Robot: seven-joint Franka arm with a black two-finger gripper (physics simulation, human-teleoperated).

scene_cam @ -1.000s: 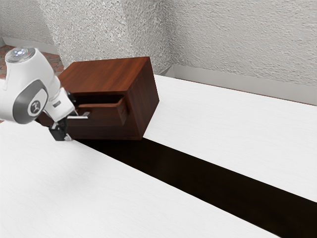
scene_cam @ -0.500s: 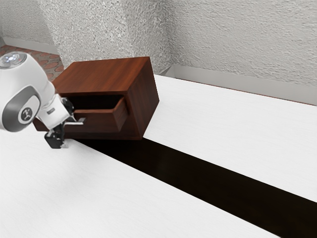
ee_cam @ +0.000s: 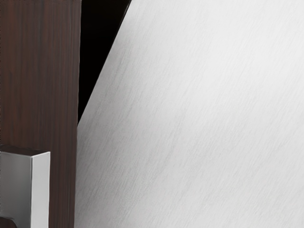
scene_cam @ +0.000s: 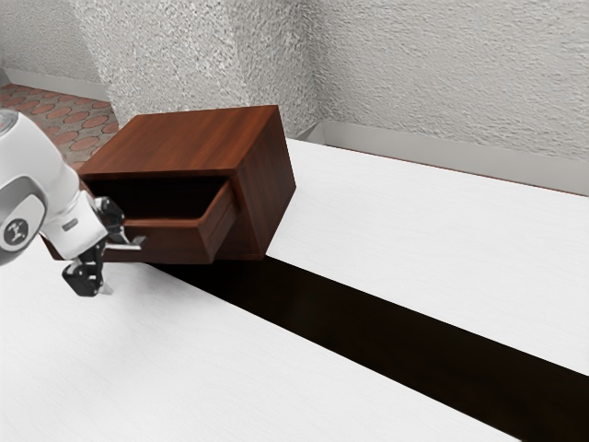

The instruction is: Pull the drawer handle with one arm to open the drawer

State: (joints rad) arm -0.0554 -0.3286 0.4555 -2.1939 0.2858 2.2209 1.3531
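Drawer partly open, my claw at its front
I cannot tell whether my claw is spread or pinching. The metal handle just beside it looks stiff, smooth and perhaps slippery, and is the place to hold. The wooden drawer juts from its cabinet on the white bench; it should slide rigidly.

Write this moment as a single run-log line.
drawer: partly open | gripper: by silver handle | wooden cabinet: on white table | task: under way
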